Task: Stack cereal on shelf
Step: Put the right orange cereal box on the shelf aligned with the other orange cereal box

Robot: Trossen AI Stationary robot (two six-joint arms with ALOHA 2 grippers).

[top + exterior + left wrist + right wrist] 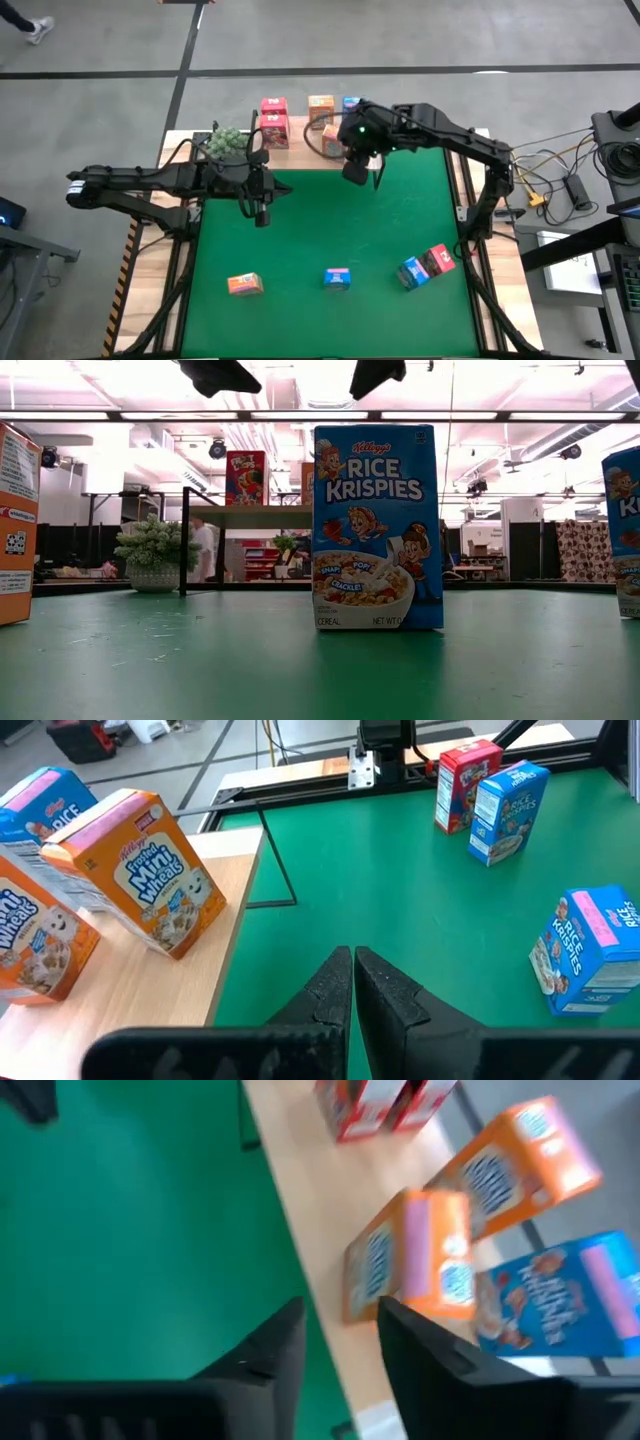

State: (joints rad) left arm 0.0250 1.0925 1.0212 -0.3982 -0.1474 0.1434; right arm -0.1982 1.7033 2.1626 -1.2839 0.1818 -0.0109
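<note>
Above the far edge of the green mat (330,230), the right arm reaches in from the counter's right side, bent at the elbow, its wrist turned down toward the shelf (300,150). The right pincer (340,1345) hangs with its two dark fingers a narrow gap apart and nothing between them. Just beyond the fingertips, on the light wood of the shelf, an orange cereal box (415,1265) stands tilted; a second orange box (520,1160) lies beyond it, a blue box (555,1295) is beside them, and two pink-red boxes (380,1100) sit farther along the board.

The left arm stretches level across from the counter's left side, forearm nearly straight. The left pincer (352,985) is pressed fully together, empty, pointing sideways and a little down over the mat just short of the shelf's edge. Seen from its wrist, two orange boxes (150,870) and a blue one (45,805) stand on the shelf to one side of it.

Well away from both pincers, along the near side of the mat, stand an orange box (245,284), a blue box (338,278), and a blue and a pink-red box (428,265) touching each other. A green plant (226,142) sits at the shelf's left end, close to the left arm's wrist.
</note>
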